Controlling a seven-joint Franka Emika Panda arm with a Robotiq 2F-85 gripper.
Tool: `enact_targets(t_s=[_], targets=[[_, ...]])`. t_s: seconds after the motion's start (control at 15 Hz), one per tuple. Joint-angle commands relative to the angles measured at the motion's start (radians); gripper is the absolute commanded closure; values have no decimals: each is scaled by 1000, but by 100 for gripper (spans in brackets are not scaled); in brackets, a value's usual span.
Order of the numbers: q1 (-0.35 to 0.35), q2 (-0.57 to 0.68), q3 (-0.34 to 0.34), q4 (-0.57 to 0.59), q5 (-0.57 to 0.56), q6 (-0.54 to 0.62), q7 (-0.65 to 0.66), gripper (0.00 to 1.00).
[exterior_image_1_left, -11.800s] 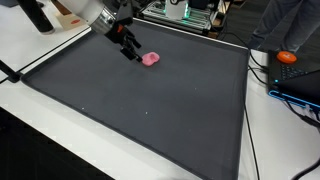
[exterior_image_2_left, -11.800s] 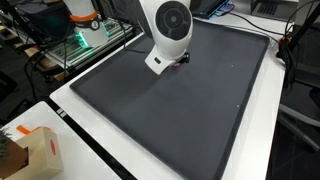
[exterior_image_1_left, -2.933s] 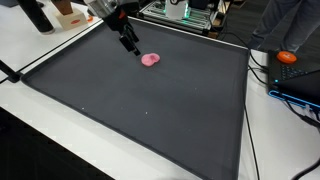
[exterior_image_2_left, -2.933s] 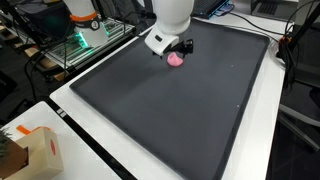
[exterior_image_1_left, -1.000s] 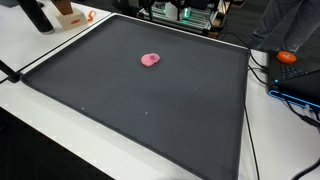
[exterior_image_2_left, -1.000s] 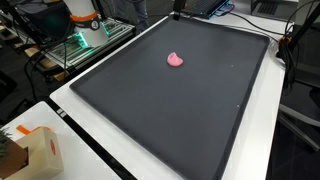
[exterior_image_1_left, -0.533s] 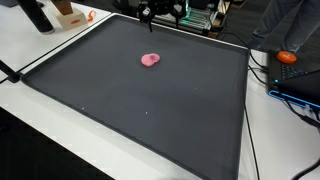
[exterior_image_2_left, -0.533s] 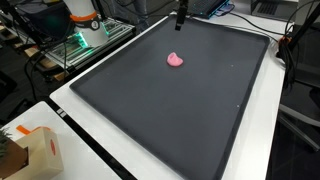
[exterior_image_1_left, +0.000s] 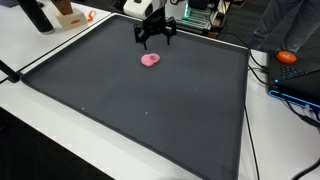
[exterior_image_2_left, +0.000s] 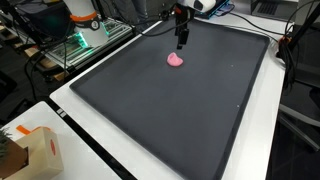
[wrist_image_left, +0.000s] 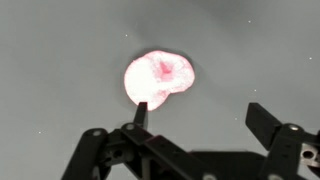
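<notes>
A small pink lump (exterior_image_1_left: 151, 59) lies on the dark grey mat (exterior_image_1_left: 150, 100) toward its far side; it also shows in the other exterior view (exterior_image_2_left: 175, 60) and, bright and overexposed, in the wrist view (wrist_image_left: 160, 78). My gripper (exterior_image_1_left: 155, 38) hangs above the mat just beyond the pink lump, fingers pointing down, and it shows in the other exterior view too (exterior_image_2_left: 182, 42). In the wrist view the gripper (wrist_image_left: 200, 112) is open and empty, with the pink lump just ahead of one fingertip.
A white table border surrounds the mat (exterior_image_2_left: 150, 90). An orange object (exterior_image_1_left: 288, 57) and cables lie beside one edge. A cardboard box (exterior_image_2_left: 30, 150) sits at a table corner. Equipment with green lights (exterior_image_2_left: 85, 38) stands beyond another edge.
The gripper had left the pink lump on the mat and risen almost out of view; over the last second it has come back down and now hangs just beyond the lump. The lump has not moved.
</notes>
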Motion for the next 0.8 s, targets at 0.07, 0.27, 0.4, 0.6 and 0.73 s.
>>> enact_targets(t_s=[0.07,0.27,0.4,0.6,0.73], targets=[[-32,62,1,-14,-77,83,-43,0],[-46,96,1,-14,-100,130,-47,0],[-51,115,-2,-12,-119,140,-42,0],[-59,136,4,-9,-127,140,-47,0],[-64,146,8,-8,-123,141,-50,7]])
